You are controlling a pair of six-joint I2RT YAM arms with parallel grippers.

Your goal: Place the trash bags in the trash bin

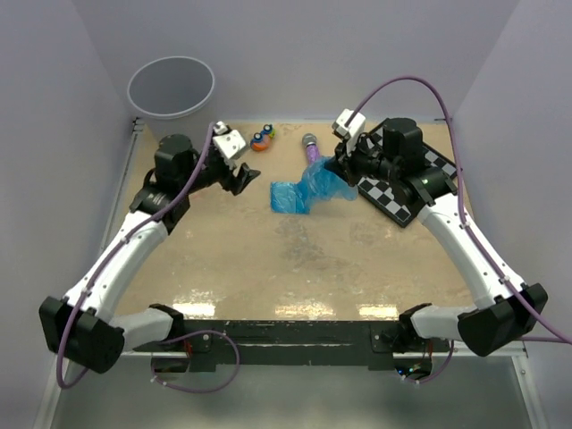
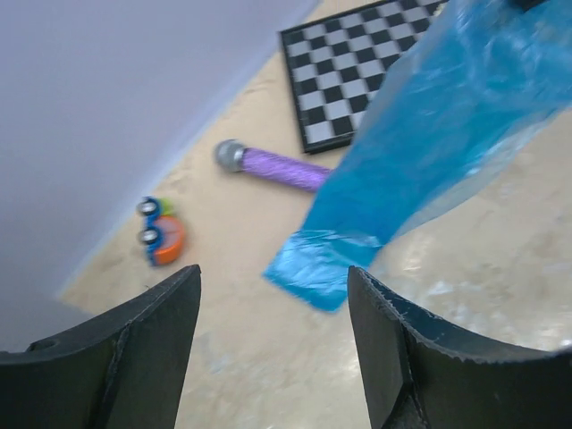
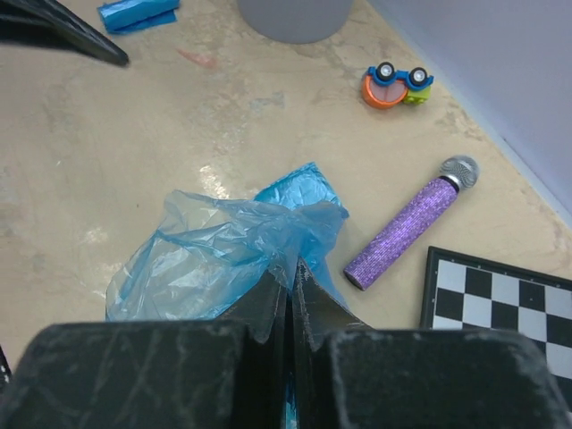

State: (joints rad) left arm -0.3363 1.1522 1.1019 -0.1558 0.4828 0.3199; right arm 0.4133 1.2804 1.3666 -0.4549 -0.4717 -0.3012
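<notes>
A wide, floppy blue trash bag [image 1: 304, 189] hangs from my right gripper [image 1: 340, 165], with its folded lower end resting on the table. In the right wrist view the jaws of my right gripper [image 3: 292, 273] are shut on a pinch of the bag's film [image 3: 214, 255]. My left gripper [image 1: 239, 174] hovers just left of the bag. It stands open [image 2: 273, 295] with nothing between its fingers, and the bag's folded end [image 2: 317, 264] lies just beyond them. A second trash bag, a short blue roll [image 3: 137, 13], lies near the grey trash bin [image 3: 295, 18]. The trash bin [image 1: 170, 87] stands at the back left corner.
A purple glittery microphone [image 1: 310, 146] lies behind the bag. A small orange toy car [image 1: 261, 138] sits by the back wall. A checkerboard [image 1: 407, 183] lies under my right arm at the back right. Walls close in the back and both sides.
</notes>
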